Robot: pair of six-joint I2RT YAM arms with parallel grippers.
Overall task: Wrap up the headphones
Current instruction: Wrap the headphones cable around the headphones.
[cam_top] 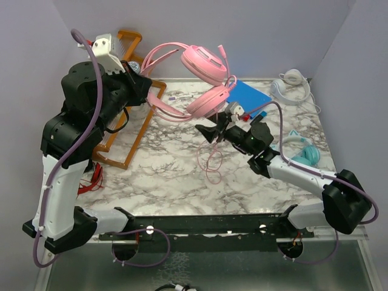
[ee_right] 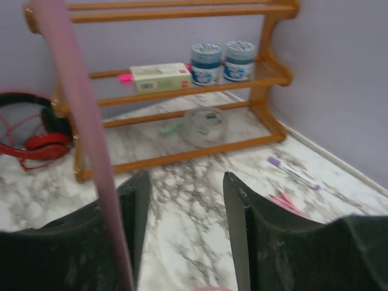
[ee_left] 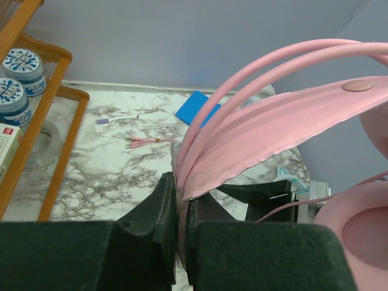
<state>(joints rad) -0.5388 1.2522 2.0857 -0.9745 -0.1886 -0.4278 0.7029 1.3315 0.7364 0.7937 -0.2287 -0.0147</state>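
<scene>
The pink headphones (cam_top: 203, 63) hang raised above the back of the table, their ear cups toward the right. My left gripper (cam_top: 145, 83) is shut on the middle of the pink headband (ee_left: 273, 121), which fans up out of the jaws (ee_left: 182, 206). The long pink cable (cam_top: 212, 160) dangles from the cups in loops down to the marble. My right gripper (cam_top: 207, 131) hovers just below the lower cup and stands open (ee_right: 185, 182) with nothing between its fingers. The cable (ee_right: 79, 121) passes blurred in front of its left finger. White headphones (cam_top: 290, 85) lie back right, and teal ones (cam_top: 303, 151) at the right.
An orange wooden rack (cam_top: 130, 103) lies at the left with jars (ee_right: 221, 60), a box and a tape roll (ee_right: 203, 126) on it. Red-and-black headphones (cam_top: 91, 179) sit by the left arm. A blue pad (cam_top: 250, 96) and a purple-capped pen (ee_right: 291, 173) lie on the marble.
</scene>
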